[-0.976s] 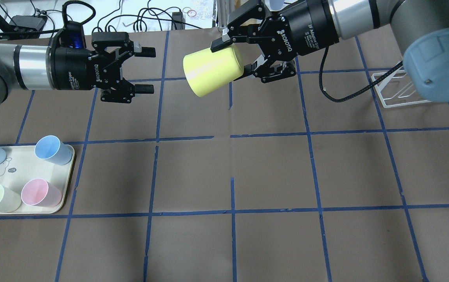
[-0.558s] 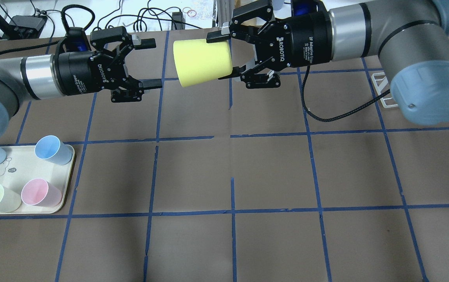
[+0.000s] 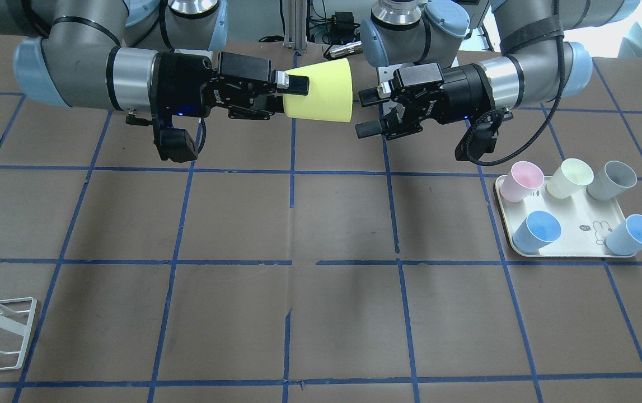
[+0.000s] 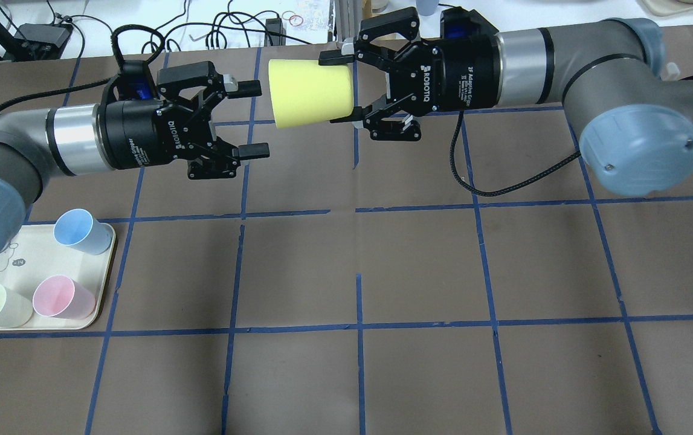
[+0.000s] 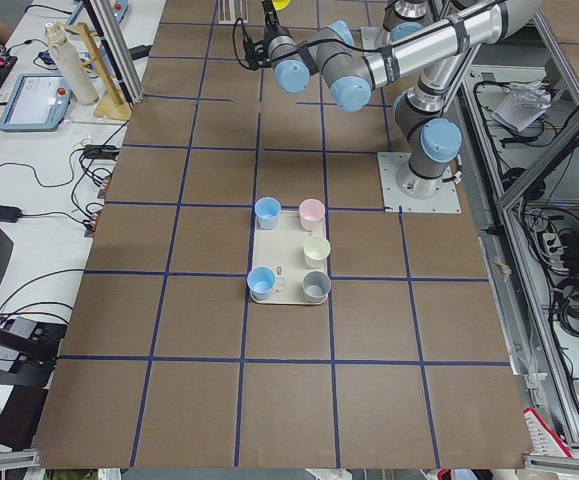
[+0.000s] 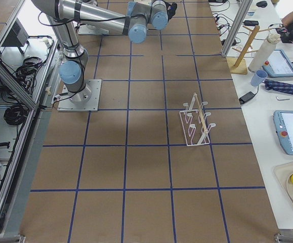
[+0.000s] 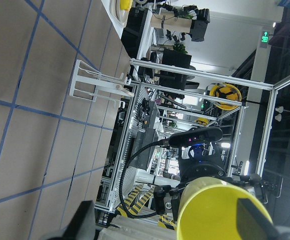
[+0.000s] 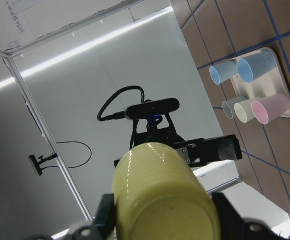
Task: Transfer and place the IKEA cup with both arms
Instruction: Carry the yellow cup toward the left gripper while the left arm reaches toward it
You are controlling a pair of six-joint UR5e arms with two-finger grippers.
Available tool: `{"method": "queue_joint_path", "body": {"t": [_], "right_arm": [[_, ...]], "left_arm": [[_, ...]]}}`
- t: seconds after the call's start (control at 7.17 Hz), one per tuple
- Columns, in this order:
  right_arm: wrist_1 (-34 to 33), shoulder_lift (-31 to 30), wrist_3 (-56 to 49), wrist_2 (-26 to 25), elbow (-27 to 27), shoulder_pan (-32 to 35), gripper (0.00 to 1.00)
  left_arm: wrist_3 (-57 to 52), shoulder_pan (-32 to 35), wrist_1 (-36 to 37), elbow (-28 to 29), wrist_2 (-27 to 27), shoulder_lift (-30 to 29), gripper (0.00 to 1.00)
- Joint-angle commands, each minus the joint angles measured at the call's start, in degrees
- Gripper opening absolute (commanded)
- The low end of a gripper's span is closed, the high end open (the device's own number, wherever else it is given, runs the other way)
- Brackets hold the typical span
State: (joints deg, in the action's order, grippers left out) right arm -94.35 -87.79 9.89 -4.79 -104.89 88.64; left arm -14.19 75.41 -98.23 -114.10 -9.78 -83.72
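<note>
The IKEA cup (image 4: 309, 93) is bright yellow and lies on its side in the air over the far middle of the table. My right gripper (image 4: 340, 87) is shut on its narrow end. The cup's wide end points at my left gripper (image 4: 255, 119), which is open and empty, just left of the cup and a little nearer, not around it. In the front-facing view the cup (image 3: 321, 92) sits between my right gripper (image 3: 293, 98) and my open left gripper (image 3: 366, 112). The cup also shows in the left wrist view (image 7: 220, 210) and the right wrist view (image 8: 160, 195).
A cream tray (image 4: 44, 269) at the table's left holds pink, pale cream, grey and two blue cups; it also shows in the front-facing view (image 3: 570, 232). A white wire rack (image 6: 197, 124) stands on the right side. Cables lie beyond the far edge.
My right gripper has carried the yellow cup slightly left and turned it. My left gripper has moved right towards the cup and stayed open.
</note>
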Motion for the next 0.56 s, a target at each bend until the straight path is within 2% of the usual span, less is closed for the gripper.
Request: {"method": "queue_joint_path", "body": {"t": [0.0, 0.28, 0.42], "right_arm": [[0.3, 0.1, 0.0, 0.3, -0.1, 0.2, 0.0], [0.6, 0.1, 0.3, 0.6, -0.1, 0.5, 0.0], [0.6, 0.2, 0.4, 1.8, 0.0, 0.5, 0.0]], "left_arm": [[0.0, 0.9, -0.6, -0.3, -0.1, 0.8, 1.0], [0.0, 1.7, -0.6, -0.2, 0.0, 1.2, 1.0], [0.0, 3.0, -0.5, -0.2, 0.1, 1.4, 0.95]]}}
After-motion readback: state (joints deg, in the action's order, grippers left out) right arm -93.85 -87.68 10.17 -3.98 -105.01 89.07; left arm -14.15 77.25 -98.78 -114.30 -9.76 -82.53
